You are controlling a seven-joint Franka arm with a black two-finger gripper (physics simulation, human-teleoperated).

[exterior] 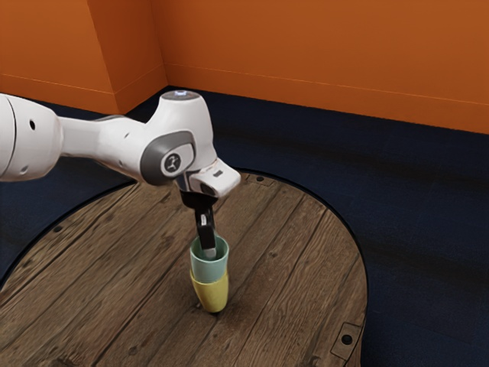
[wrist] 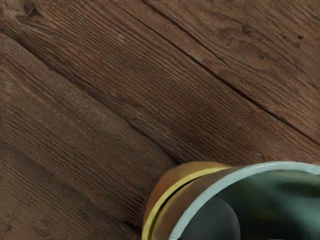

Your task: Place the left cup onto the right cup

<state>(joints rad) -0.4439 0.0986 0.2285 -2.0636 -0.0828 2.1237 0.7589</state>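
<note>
Two cups: teal cup (exterior: pixel 211 262) nested upright in yellow cup (exterior: pixel 210 294), its rim standing above the yellow one.
Stack: between the tabletop's (exterior: pixel 298 245) middle and its near edge.
Claw (exterior: pixel 206 243): down at the teal cup's rim; gripping or parted, cannot tell.

From my seat I see orange walls (exterior: pixel 344 53) behind the work area, with one section (exterior: pixel 141 53) jutting forward to make a corner at the exterior view's left. The floor (exterior: pixel 412 199) is dark navy, possibly carpet, though I can't be sure. The table (exterior: pixel 290 252) is round, built of dark, weathered planks with a black rim and small metal fittings (exterior: pixel 348 338) near its edge. Light is even and soft. Up close, the planks (wrist: pixel 100 100) show coarse grain and deep seams.
</note>
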